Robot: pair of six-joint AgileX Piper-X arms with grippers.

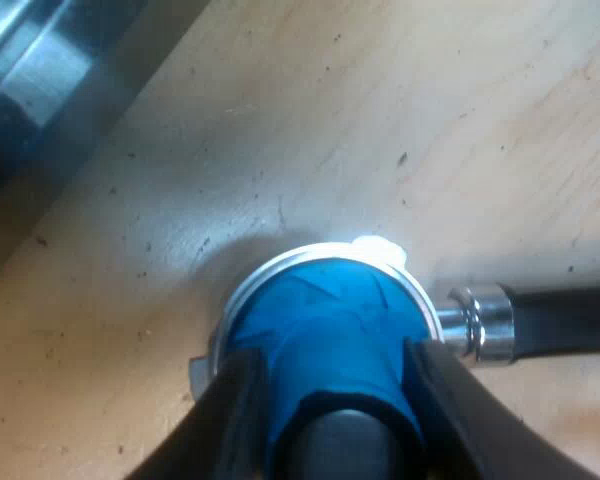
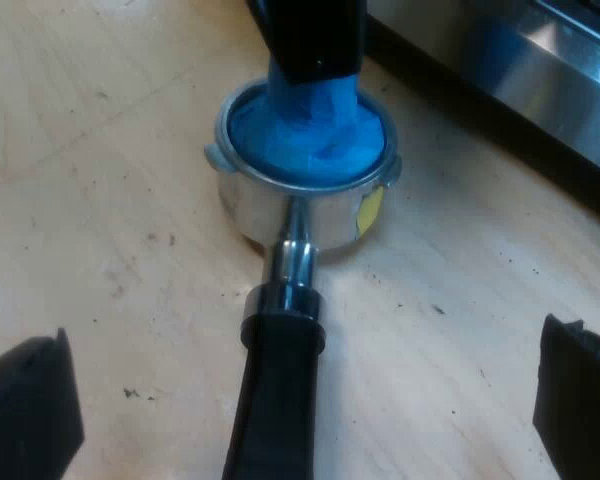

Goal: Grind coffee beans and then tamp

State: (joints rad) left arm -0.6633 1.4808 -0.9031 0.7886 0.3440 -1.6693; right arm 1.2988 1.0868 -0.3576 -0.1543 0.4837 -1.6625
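Pale wooden surface (image 1: pixel 280 120): left jaws pinch blue tamper (image 1: pixel 325 320) seated in holder (image 2: pixel 270 212); handle (image 2: pixel 275 400) runs six o'clock, between spread right jaws.

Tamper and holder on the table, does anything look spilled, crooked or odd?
Nothing clearly stands out. The blue tamper, held by the left gripper, sits inside the basket of the holder, which rests flat on the table. Small dark specks dot the wood nearby; whether they are spilled grounds I cannot tell.

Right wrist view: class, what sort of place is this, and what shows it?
Likely a coffee-making bench: a blue tamper sits in a metal holder on a wooden worktop, beside an espresso machine.
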